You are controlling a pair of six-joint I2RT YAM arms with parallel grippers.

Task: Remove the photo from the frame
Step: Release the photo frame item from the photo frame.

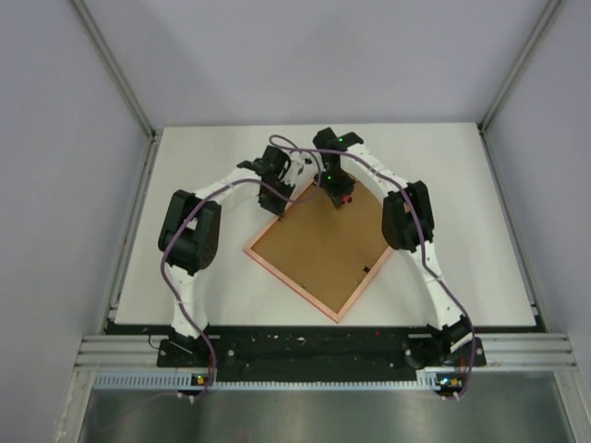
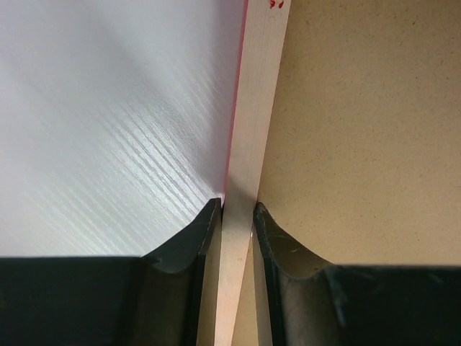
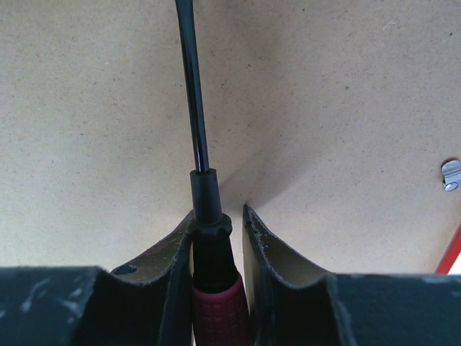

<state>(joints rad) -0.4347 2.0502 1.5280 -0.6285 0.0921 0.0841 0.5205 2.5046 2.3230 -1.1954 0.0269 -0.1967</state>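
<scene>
Brown back uppermost: the frame (image 1: 319, 254) lies face down on the white table (image 1: 462, 185), so the photo, presumably underneath, is hidden. Step in hand, by judgement: freeing the back. The left gripper (image 2: 237, 205), its jaws narrowly parted, pinches the frame's pale rim. The right gripper (image 3: 218, 213) clamps a red-handled screwdriver (image 3: 196, 130), shaft over the back. Next, the tip must reach and turn a metal retaining tab (image 3: 450, 175) without gouging
</scene>
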